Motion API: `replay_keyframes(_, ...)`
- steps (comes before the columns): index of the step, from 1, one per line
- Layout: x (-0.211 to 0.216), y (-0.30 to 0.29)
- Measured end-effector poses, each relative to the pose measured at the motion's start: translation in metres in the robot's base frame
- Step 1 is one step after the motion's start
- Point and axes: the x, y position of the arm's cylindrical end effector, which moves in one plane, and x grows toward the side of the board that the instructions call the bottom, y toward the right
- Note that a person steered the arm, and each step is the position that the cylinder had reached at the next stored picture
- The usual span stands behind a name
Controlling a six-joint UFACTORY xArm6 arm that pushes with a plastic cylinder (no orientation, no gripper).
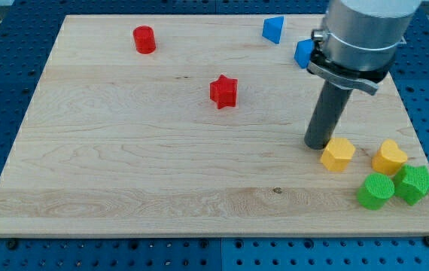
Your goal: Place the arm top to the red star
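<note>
Right of centre, my tip (319, 144) rests just beside the yellow block (338, 154), holding nothing; the red star (223, 91) lies well apart toward the upper left, its top side open

Pale smooth-grained wooden board (124, 150), matt plastic-looking red star (223, 92), brushed silvery metal arm housing (365, 34)

Setting: robotics lab bench
Evidence: blue perforated mounting table (19, 19); wooden board (124, 150); robot arm (365, 38)
</note>
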Motion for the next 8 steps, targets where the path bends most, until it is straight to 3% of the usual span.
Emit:
replay_keyframes(4,0.004,0.004)
replay_keyframes(7,-0.104,-0.031)
replay_keyframes(8,-0.144,-0.071)
